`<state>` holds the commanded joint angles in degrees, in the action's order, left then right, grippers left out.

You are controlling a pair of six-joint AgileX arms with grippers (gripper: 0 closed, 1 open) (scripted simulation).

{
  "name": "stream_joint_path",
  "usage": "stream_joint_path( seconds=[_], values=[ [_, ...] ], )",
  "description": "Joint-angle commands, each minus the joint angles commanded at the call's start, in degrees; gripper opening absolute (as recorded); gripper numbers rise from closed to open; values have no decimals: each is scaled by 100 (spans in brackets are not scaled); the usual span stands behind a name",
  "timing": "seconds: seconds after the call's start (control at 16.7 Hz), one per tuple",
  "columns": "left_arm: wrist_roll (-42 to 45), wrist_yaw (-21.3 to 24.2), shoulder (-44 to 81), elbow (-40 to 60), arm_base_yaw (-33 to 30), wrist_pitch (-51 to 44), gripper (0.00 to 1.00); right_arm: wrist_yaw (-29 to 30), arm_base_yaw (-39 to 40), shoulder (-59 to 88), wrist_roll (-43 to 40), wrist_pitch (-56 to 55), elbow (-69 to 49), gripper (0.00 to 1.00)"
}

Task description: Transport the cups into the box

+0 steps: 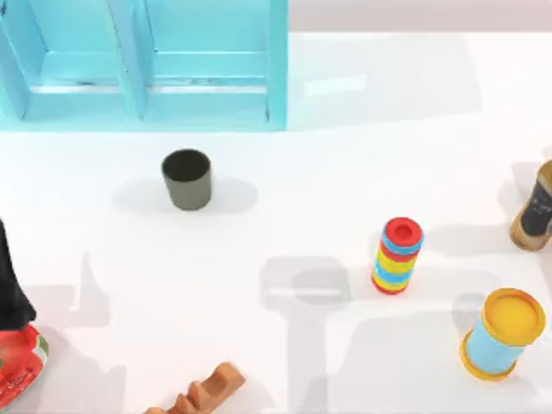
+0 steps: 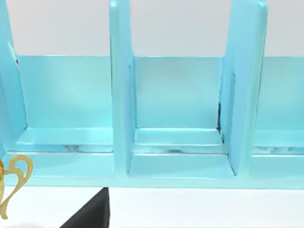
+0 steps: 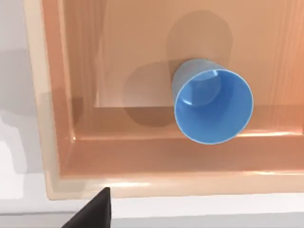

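The dark grey-olive cup (image 1: 186,178) stands upright on the white table, left of centre and a little in front of the cyan shelf. In the right wrist view the blue cup (image 3: 213,105) lies inside the orange-tan box (image 3: 52,142), its mouth turned toward the camera and its shadow on the box floor. A black part of my right gripper (image 3: 92,213) shows above the box's rim, apart from the blue cup. In the left wrist view a black part of my left gripper (image 2: 90,216) faces the cyan shelf (image 2: 178,142).
The cyan shelf (image 1: 147,65) fills the back left. A rainbow ring stack (image 1: 397,255), a yellow-lidded light-blue tub (image 1: 503,334) and a brown bottle (image 1: 536,211) stand at the right. A wooden piece (image 1: 207,392) lies at the front edge, and a red object (image 1: 13,336) at the far left.
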<state>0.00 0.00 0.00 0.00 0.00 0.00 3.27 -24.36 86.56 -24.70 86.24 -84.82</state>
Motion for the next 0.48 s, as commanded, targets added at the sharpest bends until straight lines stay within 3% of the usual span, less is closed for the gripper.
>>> stream_joint_path(
  seconds=[0.24, 0.48],
  values=[
    [0, 0, 0, 0, 0, 0, 100, 327, 1309, 1135, 1206, 13, -1229, 100],
    [0, 0, 0, 0, 0, 0, 100, 773, 3398, 2786, 3064, -15, -3200, 100]
  ],
)
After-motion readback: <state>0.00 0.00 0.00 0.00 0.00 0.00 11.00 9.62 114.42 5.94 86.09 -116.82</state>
